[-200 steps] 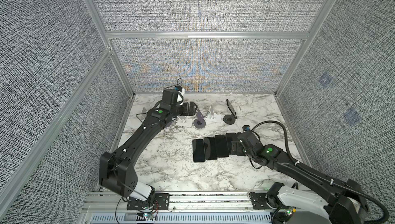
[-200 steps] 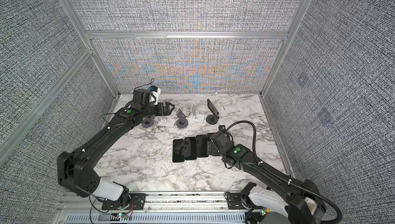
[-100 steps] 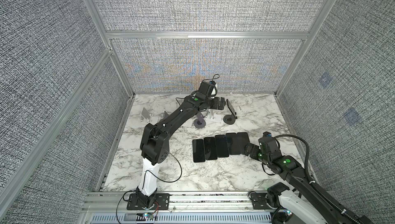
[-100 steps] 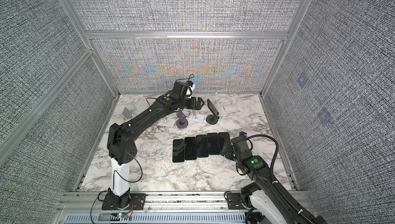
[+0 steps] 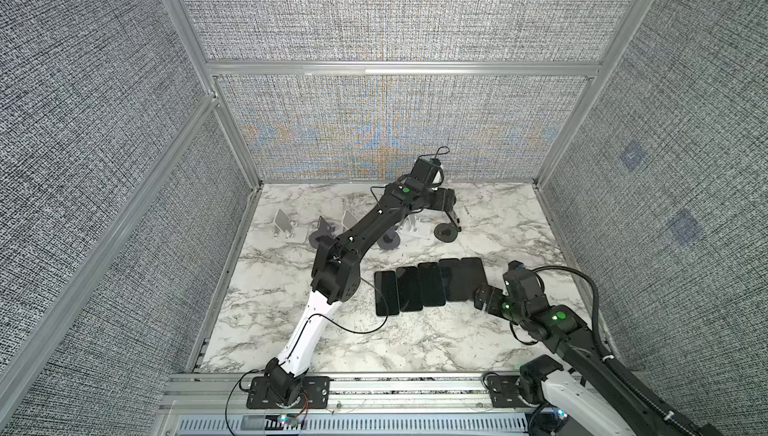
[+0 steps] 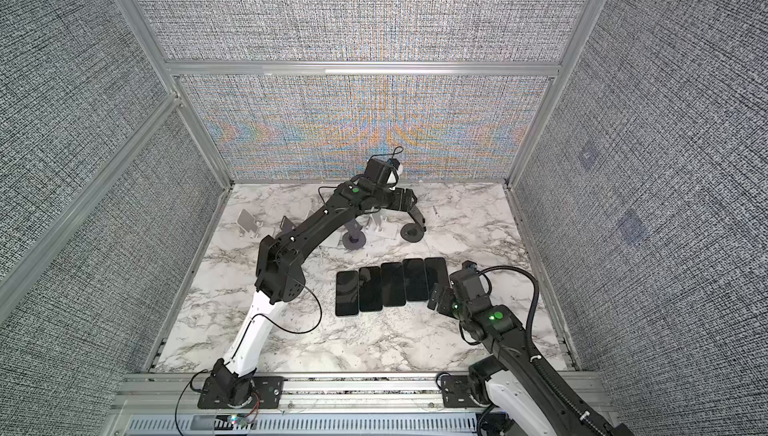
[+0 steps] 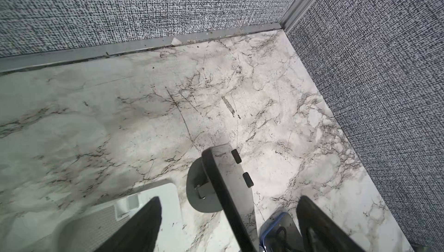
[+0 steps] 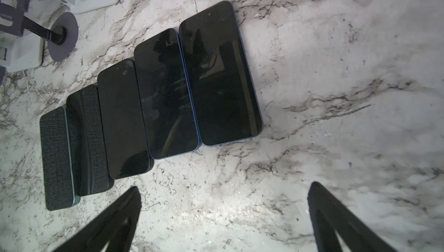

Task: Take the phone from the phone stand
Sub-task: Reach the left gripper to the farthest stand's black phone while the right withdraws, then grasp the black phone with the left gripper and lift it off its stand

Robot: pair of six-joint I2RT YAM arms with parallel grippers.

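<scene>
Left gripper (image 7: 229,199) straddles the phone (image 7: 225,166) on the phone stand (image 7: 194,186), not yet gripping.
On the marble table (image 5: 291,330), five phones (image 5: 428,288) lie flat in front of the phone stand. The right gripper (image 8: 224,186) hovers there too, wide and empty. Over the stand the left gripper is wide, a finger either side of the tilted phone, neither touching. Best, I judge: centre on its long edges, close firmly, lift along the tilt.

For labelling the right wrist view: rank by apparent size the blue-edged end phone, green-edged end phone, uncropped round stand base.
Largest first:
blue-edged end phone
green-edged end phone, perhaps only farther off
uncropped round stand base
</scene>
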